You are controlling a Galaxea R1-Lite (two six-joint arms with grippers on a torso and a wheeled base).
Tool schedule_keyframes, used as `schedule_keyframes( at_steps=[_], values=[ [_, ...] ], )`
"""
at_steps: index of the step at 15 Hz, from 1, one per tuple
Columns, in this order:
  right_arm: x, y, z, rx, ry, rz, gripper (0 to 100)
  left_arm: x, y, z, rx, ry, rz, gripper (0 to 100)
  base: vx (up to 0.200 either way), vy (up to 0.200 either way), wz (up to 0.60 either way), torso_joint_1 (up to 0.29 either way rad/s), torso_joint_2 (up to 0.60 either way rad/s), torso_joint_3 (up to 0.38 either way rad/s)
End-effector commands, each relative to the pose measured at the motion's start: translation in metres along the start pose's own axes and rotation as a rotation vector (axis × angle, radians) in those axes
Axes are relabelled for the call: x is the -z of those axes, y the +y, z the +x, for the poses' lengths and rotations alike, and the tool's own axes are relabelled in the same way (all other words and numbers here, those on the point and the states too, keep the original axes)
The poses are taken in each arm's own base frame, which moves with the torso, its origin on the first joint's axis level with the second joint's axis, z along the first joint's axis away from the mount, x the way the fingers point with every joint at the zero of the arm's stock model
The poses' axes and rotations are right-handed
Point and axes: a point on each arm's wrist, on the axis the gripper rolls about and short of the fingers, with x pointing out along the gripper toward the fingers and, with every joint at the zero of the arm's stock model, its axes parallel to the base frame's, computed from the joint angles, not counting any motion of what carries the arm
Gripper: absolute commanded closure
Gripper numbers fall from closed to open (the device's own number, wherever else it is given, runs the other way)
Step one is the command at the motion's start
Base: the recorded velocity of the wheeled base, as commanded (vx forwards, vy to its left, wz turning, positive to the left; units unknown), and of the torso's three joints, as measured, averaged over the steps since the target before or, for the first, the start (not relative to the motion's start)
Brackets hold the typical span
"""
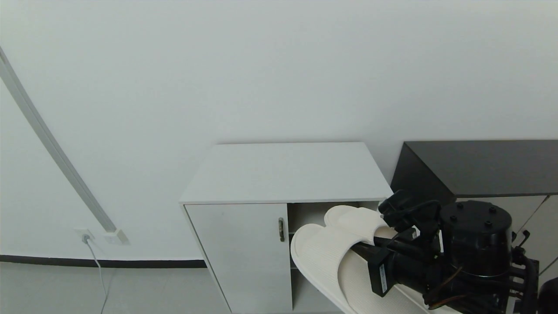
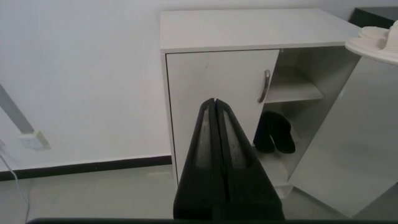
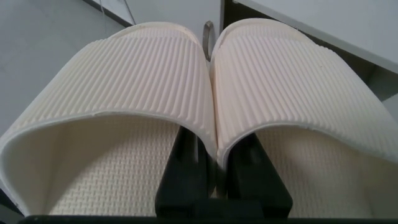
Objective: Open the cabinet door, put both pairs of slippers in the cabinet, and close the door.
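White slippers (image 1: 331, 244) hang clamped by their inner edges in the right gripper (image 1: 364, 250), just outside the open cabinet (image 1: 283, 174). The left gripper (image 2: 215, 124) has its fingers together. Risk: the wide pair could snag the closed door (image 1: 239, 248) edge and slip free.

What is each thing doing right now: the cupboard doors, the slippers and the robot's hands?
Left cabinet door: closed.
Right cabinet door: swung open.
White slippers: held up in front of the opening, not inside yet.
Black slippers: inside, in the lower compartment.
Right gripper: shut on the white slippers.
Left gripper: shut, empty.
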Motion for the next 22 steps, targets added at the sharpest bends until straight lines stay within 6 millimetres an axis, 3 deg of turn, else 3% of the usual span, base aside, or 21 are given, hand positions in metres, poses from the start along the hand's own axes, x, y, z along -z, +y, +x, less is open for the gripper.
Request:
schedule_keyframes(
  at_steps=[1, 8, 22],
  values=[
    [0.0013, 0.0000, 0.0008, 0.000, 0.006, 0.000, 100, -0.0003, 0.0000, -0.0001, 0.000, -0.001, 0.000, 100, 0.000, 0.000, 0.00, 0.000, 0.00, 0.000],
    [0.0042, 0.0000, 0.0030, 0.002, 0.013, -0.001, 100, 0.0001, 0.0000, 0.0001, -0.002, 0.002, -0.002, 100, 0.000, 0.000, 0.00, -0.059, 0.13, 0.070],
    [0.0075, 0.0001, 0.0025, 0.001, 0.000, -0.020, 100, 0.0001, 0.0000, 0.0000, 0.000, 0.000, -0.003, 100, 0.000, 0.000, 0.00, -0.200, 0.48, 0.274]
  ],
)
